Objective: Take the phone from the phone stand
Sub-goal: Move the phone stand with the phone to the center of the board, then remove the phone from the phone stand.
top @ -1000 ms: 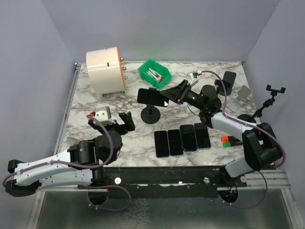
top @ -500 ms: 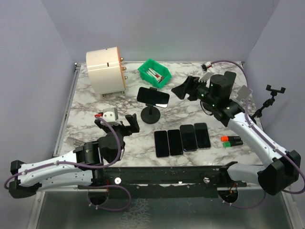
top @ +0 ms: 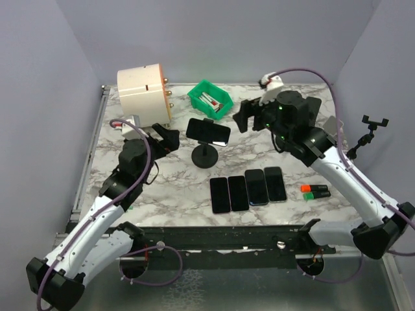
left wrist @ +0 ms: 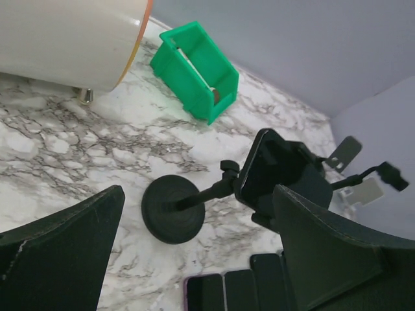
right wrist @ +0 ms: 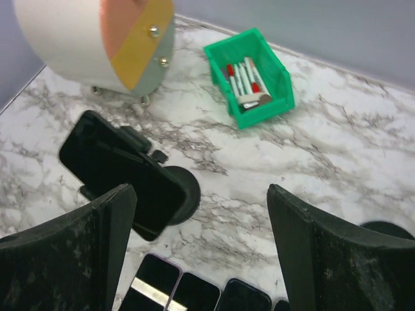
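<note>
A black phone (top: 208,131) sits sideways in the clamp of a black phone stand with a round base (top: 206,157) at the table's middle. My left gripper (top: 167,139) hangs open just left of the phone, not touching it. In the left wrist view the phone (left wrist: 279,172) and the stand base (left wrist: 172,208) lie ahead between the spread fingers (left wrist: 65,249). My right gripper (top: 246,116) is open, raised to the right of the phone. In the right wrist view the phone (right wrist: 123,172) shows below at the left, nothing between the fingers (right wrist: 324,259).
A white drum (top: 144,96) stands at the back left, with a green bin (top: 210,99) of markers beside it. Several phones (top: 248,188) lie flat in a row in front of the stand. Two markers (top: 314,190) and other stands (top: 373,126) are at the right.
The right gripper drew back from the phone to the right and upward while its jaws widened. The left arm moved a little further back at the phone's left side. The phone stayed on the stand.
</note>
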Robot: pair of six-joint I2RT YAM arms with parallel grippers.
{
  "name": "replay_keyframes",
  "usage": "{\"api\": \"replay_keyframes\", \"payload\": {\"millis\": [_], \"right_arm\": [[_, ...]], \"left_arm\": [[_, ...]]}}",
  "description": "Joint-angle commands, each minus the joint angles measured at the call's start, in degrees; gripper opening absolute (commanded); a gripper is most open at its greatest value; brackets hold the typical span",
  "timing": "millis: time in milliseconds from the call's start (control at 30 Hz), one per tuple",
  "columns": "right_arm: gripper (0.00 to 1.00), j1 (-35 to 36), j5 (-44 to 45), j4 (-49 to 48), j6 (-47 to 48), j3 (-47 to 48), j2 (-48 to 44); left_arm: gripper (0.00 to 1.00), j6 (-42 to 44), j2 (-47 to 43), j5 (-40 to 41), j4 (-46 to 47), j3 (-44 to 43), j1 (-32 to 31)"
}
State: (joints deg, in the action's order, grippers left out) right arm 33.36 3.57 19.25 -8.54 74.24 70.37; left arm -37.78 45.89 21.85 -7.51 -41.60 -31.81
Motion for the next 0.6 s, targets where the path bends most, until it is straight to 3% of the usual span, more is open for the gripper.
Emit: {"api": "replay_keyframes", "payload": {"millis": [0, 133, 267, 567], "right_arm": [[0.88, 10.6, 10.4, 9.5, 14.4, 10.0, 6.3], [0.96, 12.5, 5.8, 12.1, 18.0, 17.0, 11.0], [1.00, 15.0, 4.5, 14.3, 22.5, 19.7, 15.5], [1.00, 15.9, 2.7, 10.1, 32.6, 7.9, 12.9]], "left_arm": [[0.97, -11.0, -1.3, -19.1, 4.6, 3.4, 9.6], [0.96, -17.0, -1.6, -27.2, 9.8, 10.8, 16.5], [0.95, -16.7, -1.4, -27.9, 10.9, 13.1, 18.4], [0.94, -12.7, 3.1, -29.6, 12.0, 11.6, 19.0]]}}
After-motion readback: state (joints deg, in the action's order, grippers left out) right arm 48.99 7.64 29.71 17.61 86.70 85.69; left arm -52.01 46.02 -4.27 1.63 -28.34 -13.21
